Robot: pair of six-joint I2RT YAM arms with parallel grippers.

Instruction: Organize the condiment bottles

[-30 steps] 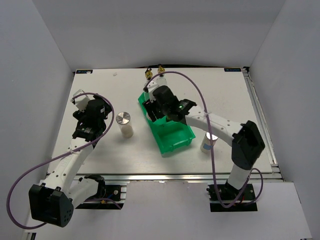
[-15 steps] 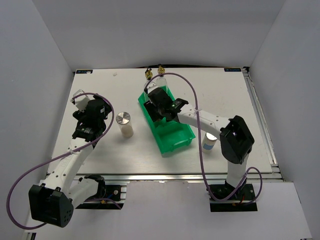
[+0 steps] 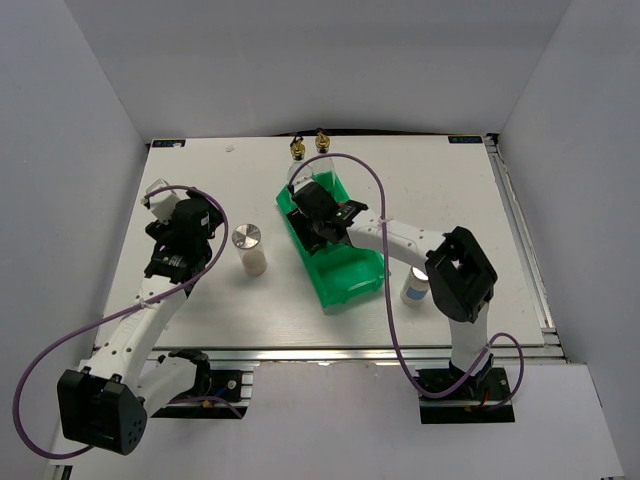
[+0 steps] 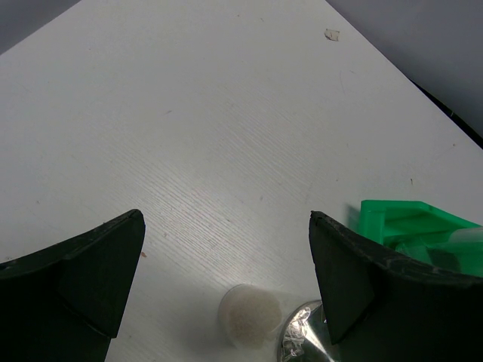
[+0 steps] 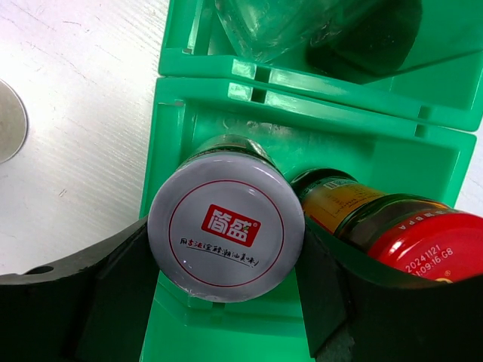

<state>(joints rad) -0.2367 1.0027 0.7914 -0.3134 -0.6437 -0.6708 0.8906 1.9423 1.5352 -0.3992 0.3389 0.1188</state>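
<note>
White plastic fills the gap in my right gripper [image 5: 225,234]. Its fingers press both sides of the white-lidded jar [image 5: 226,226], whose lid carries a red label with white characters inside a thin red ring. The lid hides nearly all of the jar's dark body. I cannot tell whether its base rests on the floor of the green tray [image 5: 249,94] or hangs above it, but it is over the middle compartment. Just beside it, in the same compartment, the red-lidded jar [image 5: 423,245] leans, showing dark glass, a gold label and printed digits on its lid. My right finger covers its lower edge.

My left gripper [image 4: 226,226] hangs wide over the counter [image 4: 189,113], holding nothing. Between its fingers, a round white shape and a shiny scrap are cut off by the bottom edge. From above they read as the left shaker [image 3: 247,238], white with a silver lid, upright on the counter left of the tray. The right shaker [image 3: 412,292] stands right of the tray, half hidden under my right arm.

Farther off, clear glass shows in the far compartment, cropped by the wrist view's top edge. From above, the gold caps of two glass bottles [image 3: 321,145] show at the tray's far end. Whether both stand inside it I cannot tell.
</note>
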